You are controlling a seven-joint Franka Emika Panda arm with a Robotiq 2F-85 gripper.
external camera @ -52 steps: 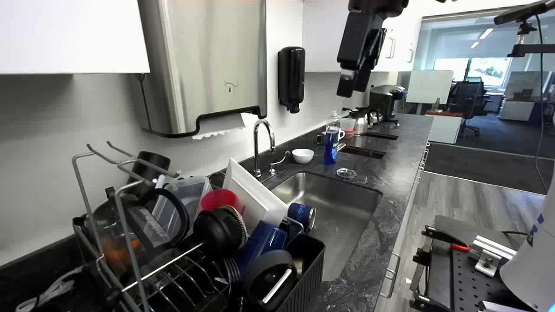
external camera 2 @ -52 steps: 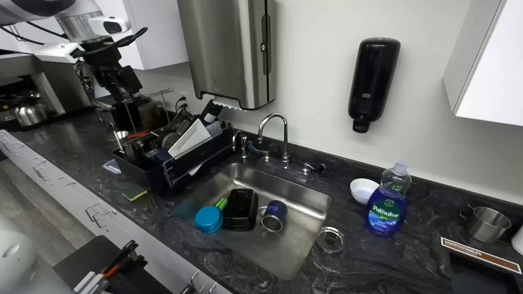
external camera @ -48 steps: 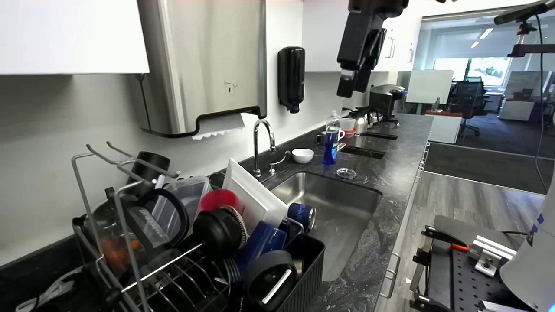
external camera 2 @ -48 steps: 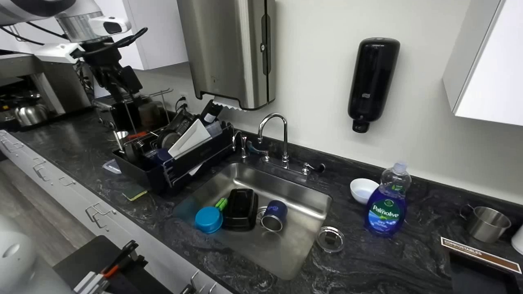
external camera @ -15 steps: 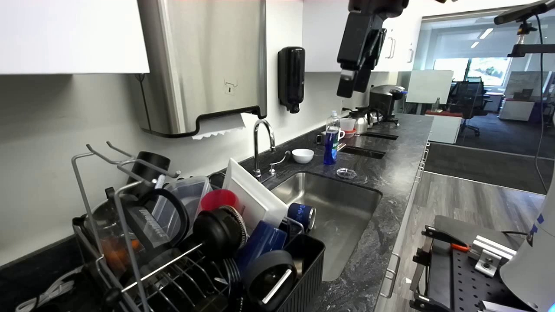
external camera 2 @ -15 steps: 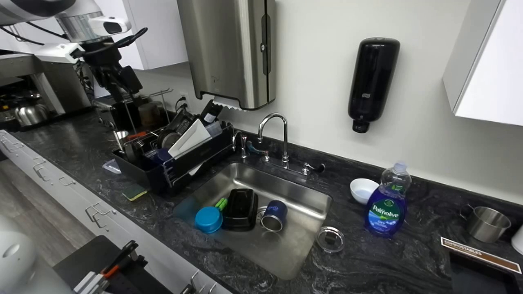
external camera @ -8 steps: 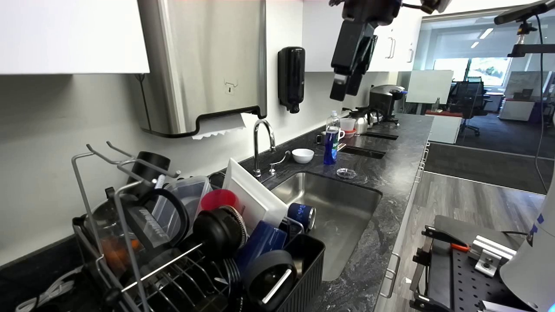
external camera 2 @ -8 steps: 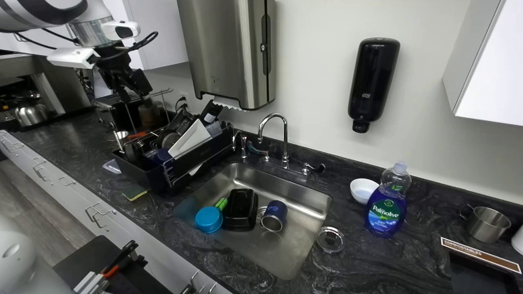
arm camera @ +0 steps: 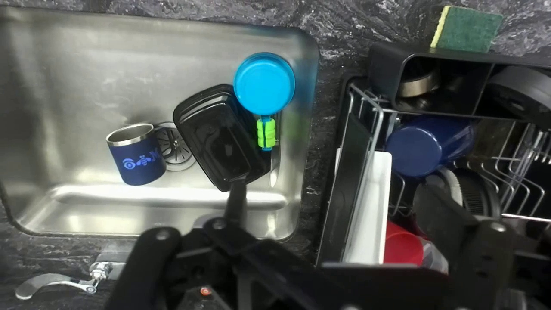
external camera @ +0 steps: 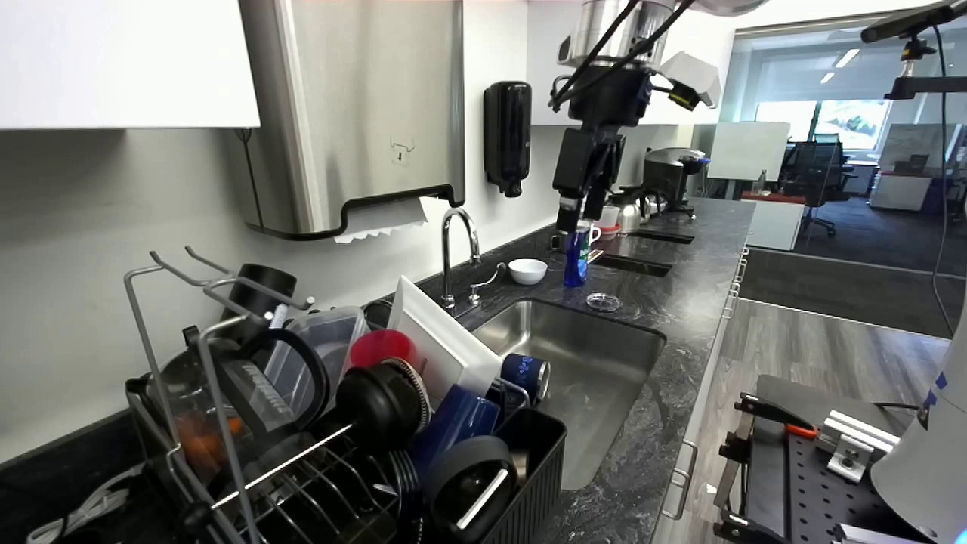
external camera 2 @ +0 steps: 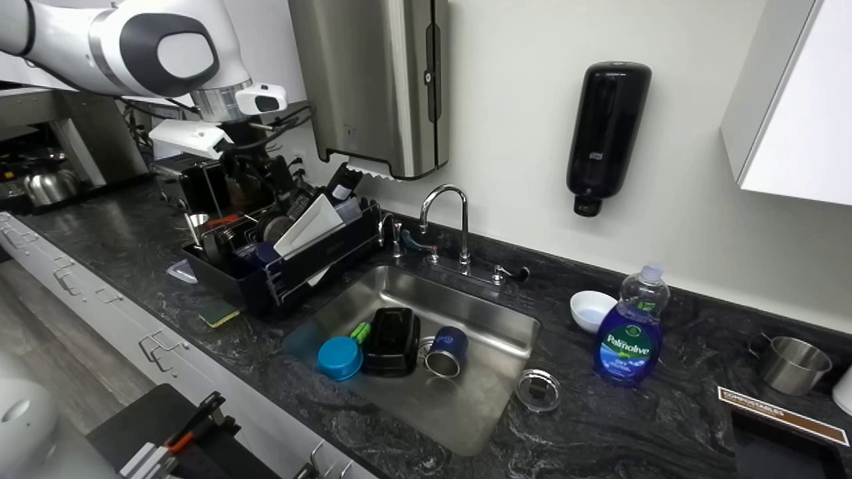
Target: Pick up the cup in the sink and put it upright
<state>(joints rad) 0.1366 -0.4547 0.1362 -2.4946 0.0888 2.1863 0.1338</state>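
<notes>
Our white arm has dark trim, a silver collar and blue marks. We see black cables, a black gripper and round screws.

In an exterior view, the Robotiq gripper points down in front of a bottle of blue liquid. A blue cup lies on its side in the steel sink.

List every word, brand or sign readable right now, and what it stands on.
"Palmolive": soap bottle; line beneath too blurred.
"COMPOSTABLES": brown-and-white strip.
"M", after eye and bee symbols: blue cup.
Down arrow: paper towel dispenser.
Too small or blurred: markings on the black wall dispenser and black-handled vessel.
</notes>
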